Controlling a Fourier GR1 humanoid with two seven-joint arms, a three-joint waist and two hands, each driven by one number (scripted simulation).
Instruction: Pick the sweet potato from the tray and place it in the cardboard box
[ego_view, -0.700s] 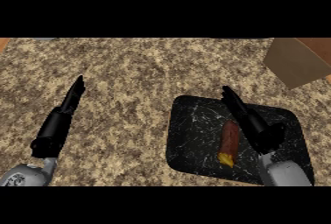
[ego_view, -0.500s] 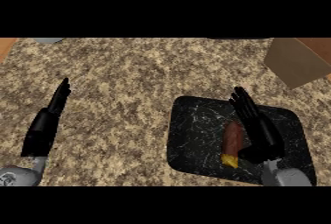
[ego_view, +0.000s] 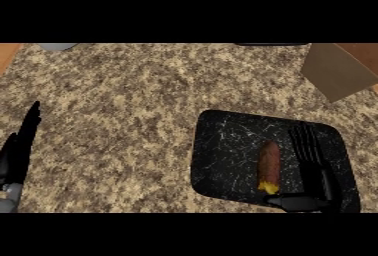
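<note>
- The right hand (ego_view: 319, 182) lies over the right part of the black tray (ego_view: 229, 150), coming in from the lower edge of the view.
- Its fingers (ego_view: 304, 142) are straight and set close side by side, pointing away from the robot. The thumb (ego_view: 291, 201) sticks out to the left, well apart from them, so the hand is spread and holds nothing.
- The sweet potato (ego_view: 269, 165) lies on the tray just to the left of these fingers, lengthwise and roughly in line with them. It is reddish brown with a yellow end nearest the robot.
- That yellow end sits just above the thumb, in the corner between thumb and fingers. I cannot tell whether the hand touches the sweet potato.
- The cardboard box (ego_view: 336, 70) is well beyond the fingertips and a little to the right, at the far right corner of the view. It stands off the tray, with one brown flap toward the tray.
- The tray rests on the speckled stone tabletop (ego_view: 133, 100), which spreads wide to the left of the right hand.
- The left hand (ego_view: 21, 150) shows at the left edge of the view, far from the tray, its fingers straight, pressed together and pointing up. It holds nothing.
- A small grey thing (ego_view: 55, 46), cut off by the view's top edge, lies well beyond the left hand.
</note>
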